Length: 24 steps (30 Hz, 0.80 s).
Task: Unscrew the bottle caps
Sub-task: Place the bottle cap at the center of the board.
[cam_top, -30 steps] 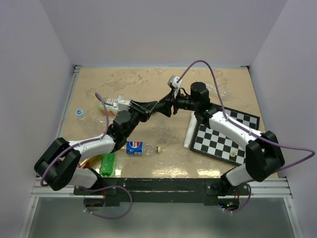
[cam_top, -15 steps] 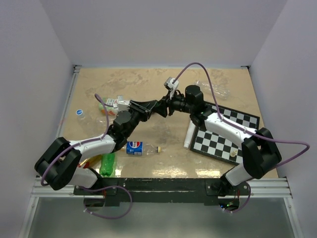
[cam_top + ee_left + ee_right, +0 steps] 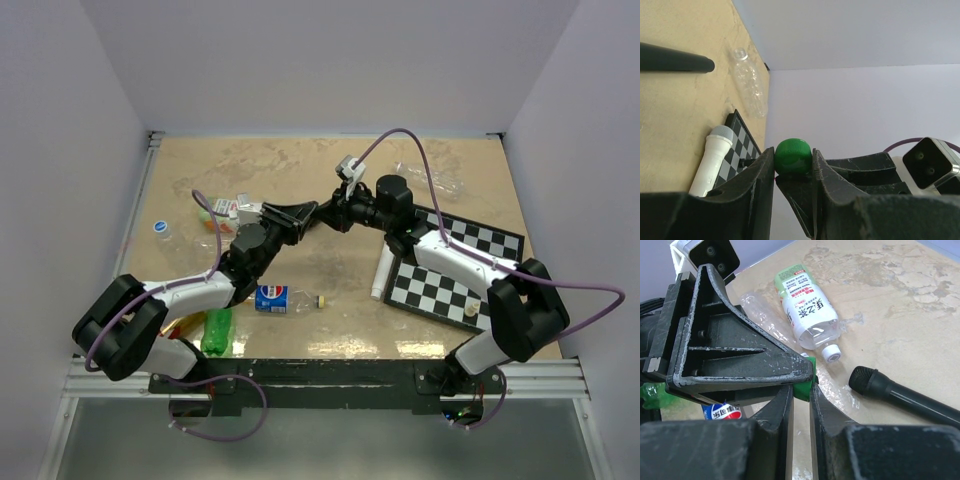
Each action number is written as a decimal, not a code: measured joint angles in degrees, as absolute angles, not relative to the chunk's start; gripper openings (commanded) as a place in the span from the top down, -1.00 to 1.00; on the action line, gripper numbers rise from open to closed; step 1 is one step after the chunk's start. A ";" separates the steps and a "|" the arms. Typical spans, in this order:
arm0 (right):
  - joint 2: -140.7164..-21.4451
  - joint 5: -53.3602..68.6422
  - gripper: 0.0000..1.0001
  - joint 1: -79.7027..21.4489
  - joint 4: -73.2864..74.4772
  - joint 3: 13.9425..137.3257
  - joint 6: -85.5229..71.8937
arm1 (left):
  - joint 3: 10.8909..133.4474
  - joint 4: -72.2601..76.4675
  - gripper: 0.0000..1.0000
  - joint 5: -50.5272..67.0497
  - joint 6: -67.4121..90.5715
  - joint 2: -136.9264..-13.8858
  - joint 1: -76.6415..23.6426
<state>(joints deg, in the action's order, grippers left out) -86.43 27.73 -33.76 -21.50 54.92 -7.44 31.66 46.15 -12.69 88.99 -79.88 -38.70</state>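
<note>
Holding, left gripper point(image 3: 792, 167): my fingers are drawn in narrow with the green cap point(image 3: 793, 156) touching both of them at the tips. The pads bear on the cap alone, with no neck under it.
Right gripper point(image 3: 801, 396): closed to a thin gap, its tips pinching the same green plastic from the opposite side, nose to nose with my left.
Where the cap is: raised off the table point(image 3: 300, 170) between the two arms, near the middle.
Bottle under the cap: none, the cap is loose between my two grippers.
How it should handle: I judge the cap to be light, hard and smooth. A thin plastic bottle would be nearly weightless and would crumple if squeezed at the body.
Where to hold: square across the cap's ribbed side, not on its rim.
Risk: with both hands crowded onto the cap, the loose cap may drop as it passes from one to the other, or the pads may slip.
Others waiting: the Pepsi bottle point(image 3: 271, 298) and the green bottle point(image 3: 217, 330) lie near my left base.
</note>
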 measured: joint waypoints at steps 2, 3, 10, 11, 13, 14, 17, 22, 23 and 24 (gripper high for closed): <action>-86.30 27.75 0.92 -33.76 -21.50 54.92 -7.40 | 31.66 46.28 0.86 -12.67 88.97 -79.88 -38.70; -86.28 27.75 0.92 -33.76 -21.50 54.92 -7.35 | 31.66 46.35 0.75 -12.67 88.97 -79.88 -38.70; -86.06 27.86 0.93 -33.76 -21.58 54.92 -6.61 | 31.57 46.94 -0.28 -12.62 88.47 -79.81 -38.70; -86.08 27.86 0.93 -33.76 -21.52 54.92 -6.59 | 31.53 47.22 -0.39 -12.38 88.33 -79.70 -38.74; -86.08 27.92 0.93 -33.76 -21.41 54.92 -6.42 | 31.40 47.59 -0.52 -12.21 87.99 -79.11 -38.81; -86.08 27.97 0.93 -33.76 -21.43 54.92 -6.37 | 31.31 47.68 -0.57 -12.19 87.79 -78.74 -38.81; -86.08 27.97 0.92 -33.67 -21.39 54.92 -6.11 | 31.09 47.55 -0.61 -12.27 87.02 -77.43 -38.68; -85.97 28.03 0.92 -32.27 -21.28 54.92 -5.52 | 31.03 45.63 -0.67 -12.49 83.50 -74.67 -38.22; -85.97 27.99 0.92 -31.46 -21.23 54.92 -5.34 | 31.03 44.80 -0.68 -12.45 82.32 -73.93 -37.89; -85.95 27.88 0.91 -30.44 -21.10 54.92 -5.10 | 31.03 43.90 -0.68 -12.34 80.86 -73.12 -37.52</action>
<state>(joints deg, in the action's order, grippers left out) -85.95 27.88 -30.44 -21.10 54.92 -5.10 31.03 43.90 -12.34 80.86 -73.12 -37.52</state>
